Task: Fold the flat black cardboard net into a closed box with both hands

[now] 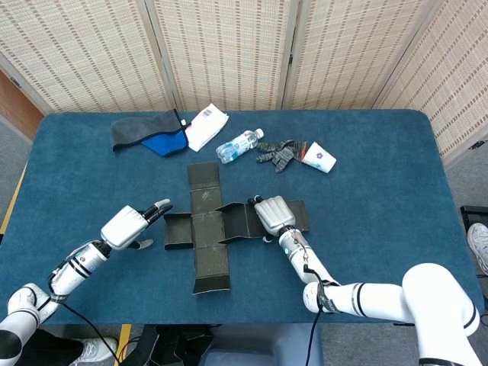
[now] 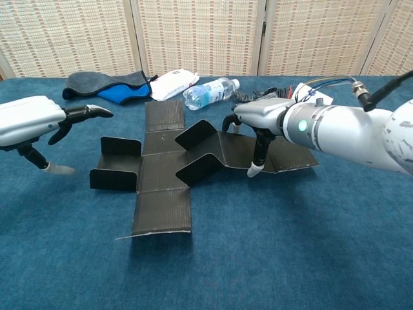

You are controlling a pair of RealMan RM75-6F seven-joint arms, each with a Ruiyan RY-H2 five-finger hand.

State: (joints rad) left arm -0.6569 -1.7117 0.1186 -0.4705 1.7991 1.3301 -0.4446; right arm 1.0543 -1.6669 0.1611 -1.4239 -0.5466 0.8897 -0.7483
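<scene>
From the head view, the net [image 1: 212, 226] lies cross-shaped at mid-table, matte black card with creased panels; the right hand [image 1: 274, 215] rests on its right arm, while the left hand [image 1: 131, 226] hovers beside the left flap, fingers apart and holding nothing. From the chest view, the right hand [image 2: 268, 123] presses down with fingers curled over the card (whether it grips is unclear), a panel rearing up beside it. The stiff card could spring flat or skid on the blue cloth [image 2: 290, 245] if the left hand [image 2: 39, 123] stays off it.
</scene>
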